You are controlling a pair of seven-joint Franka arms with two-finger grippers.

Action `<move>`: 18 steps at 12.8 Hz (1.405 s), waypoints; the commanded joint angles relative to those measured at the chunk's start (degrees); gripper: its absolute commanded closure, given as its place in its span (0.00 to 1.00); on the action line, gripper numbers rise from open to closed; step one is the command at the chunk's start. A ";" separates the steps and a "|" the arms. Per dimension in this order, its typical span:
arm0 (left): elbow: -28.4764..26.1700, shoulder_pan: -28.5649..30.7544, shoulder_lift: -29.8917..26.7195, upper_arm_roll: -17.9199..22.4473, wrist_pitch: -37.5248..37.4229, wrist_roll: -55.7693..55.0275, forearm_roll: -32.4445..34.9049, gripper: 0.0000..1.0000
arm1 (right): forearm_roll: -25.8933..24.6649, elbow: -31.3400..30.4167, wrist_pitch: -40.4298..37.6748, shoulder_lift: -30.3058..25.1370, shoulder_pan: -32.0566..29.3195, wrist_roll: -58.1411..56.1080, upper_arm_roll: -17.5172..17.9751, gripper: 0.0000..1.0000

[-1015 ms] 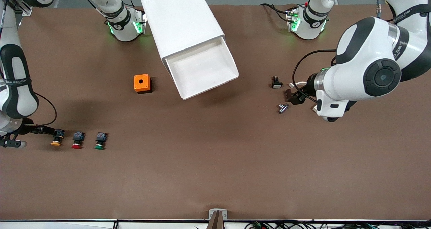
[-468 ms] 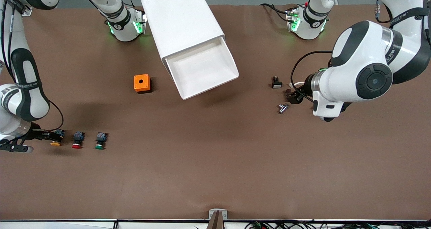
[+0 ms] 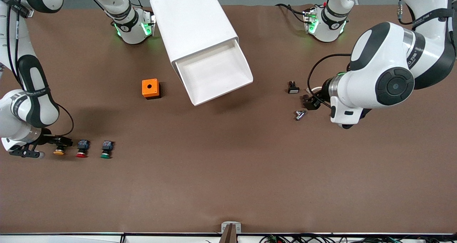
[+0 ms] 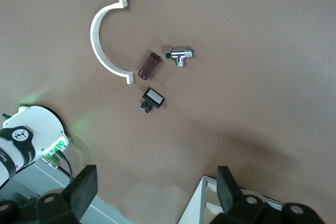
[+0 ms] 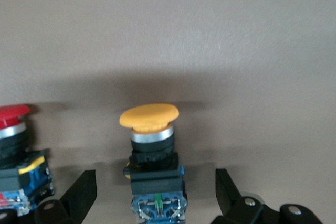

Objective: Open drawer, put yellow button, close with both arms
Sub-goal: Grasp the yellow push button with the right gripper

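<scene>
Your yellow button (image 3: 59,152) lies on the table (image 3: 228,186) near the edge at the right arm's end, first in a row of three push-buttons; the red button (image 3: 81,154) is just beside it and the green button (image 3: 105,155) comes next, toward the middle of the table. All three lie with their caps pointing toward the front edge.

You have the right gripper (image 3: 61,142) down at the yellow button, its fingers (image 5: 79,195) spread wide on either side of the button's black body and not touching it: released, nothing grasped. In the right wrist view the yellow cap sits centred between the two fingers, with the red button just beside it.

One orange cube (image 3: 150,88) with a hole in its top stands well apart from the row, farther from the front camera. Beside it, near the edge where the bases stand, is one white cabinet (image 3: 192,23), turned at an angle. Its top drawer (image 3: 214,73) is pulled out and you can see its bare white floor.

Your left gripper (image 3: 310,102) waits toward the left arm's end of the table, fingers (image 4: 84,190) apart and empty. Four small parts lie under it: one white curved clip (image 4: 102,40), one brown cylinder (image 4: 148,65), one chrome valve fitting (image 3: 300,114) and one small black switch (image 3: 293,88).
</scene>
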 commanded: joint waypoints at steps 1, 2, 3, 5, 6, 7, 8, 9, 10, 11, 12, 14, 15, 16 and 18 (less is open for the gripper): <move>-1.65 0.22 -1.17 -0.20 -0.18 -0.07 0.98 0.00 | -0.18 -1.32 -0.19 -1.09 -0.37 0.19 0.32 0.01; -1.65 0.14 -1.08 -0.20 -0.18 -0.07 0.80 0.00 | -0.18 -1.32 -0.63 -1.18 -0.19 0.27 0.32 0.44; -1.65 0.05 -1.08 -0.20 -0.18 -0.07 0.80 0.00 | -0.18 -1.06 -1.85 -1.27 -0.02 0.62 0.24 0.78; -1.74 0.14 -1.17 -0.20 -0.36 -0.07 0.80 0.00 | -0.18 -0.71 -2.57 -1.44 -0.02 0.71 0.24 1.00; -1.74 0.14 -1.25 -0.20 -0.44 -0.07 0.80 0.00 | -0.18 -0.36 -2.66 -1.53 -0.10 0.80 0.24 1.00; -1.74 0.14 -1.43 -0.20 -0.53 -0.07 0.97 0.00 | -0.18 -0.18 -3.09 -1.62 -0.10 0.89 0.24 1.00; -1.65 0.23 -1.52 -0.20 -0.79 -0.07 0.98 0.00 | -0.01 0.52 -4.84 -2.49 0.07 1.06 0.24 1.00; -1.74 0.23 -1.60 -0.20 -0.97 -0.07 0.98 0.00 | -0.01 1.22 -7.90 -3.37 0.51 3.76 0.32 1.00; -1.65 0.31 -1.61 -0.20 -1.23 -0.07 0.98 0.00 | -0.10 1.58 -11.58 -5.20 1.03 7.96 0.59 1.00; -1.65 0.31 -1.69 -0.20 -1.41 0.02 0.98 0.00 | -0.01 1.49 -16.15 -8.09 3.04 13.84 0.67 1.00; -1.65 0.40 -1.78 -0.20 -1.67 0.28 0.98 0.00 | -0.01 1.40 -20.11 -10.56 5.32 19.90 0.68 1.00; -1.65 0.40 -1.78 -0.20 -1.94 0.72 1.06 0.00 | 1.13 1.14 -28.28 -17.32 11.29 33.08 0.85 1.00; -1.65 0.40 -1.78 -0.20 -1.94 0.72 1.06 0.00 | 2.00 1.14 -31.02 -20.14 14.80 40.02 0.85 1.00; -1.65 0.40 -1.78 -0.20 -1.94 0.72 1.06 0.00 | 3.06 1.23 -33.22 -22.69 17.97 46.53 0.85 1.00; -1.74 0.40 -1.35 -0.11 -1.85 1.16 1.24 0.00 | 6.48 1.40 -36.22 -27.00 24.91 59.89 0.85 1.00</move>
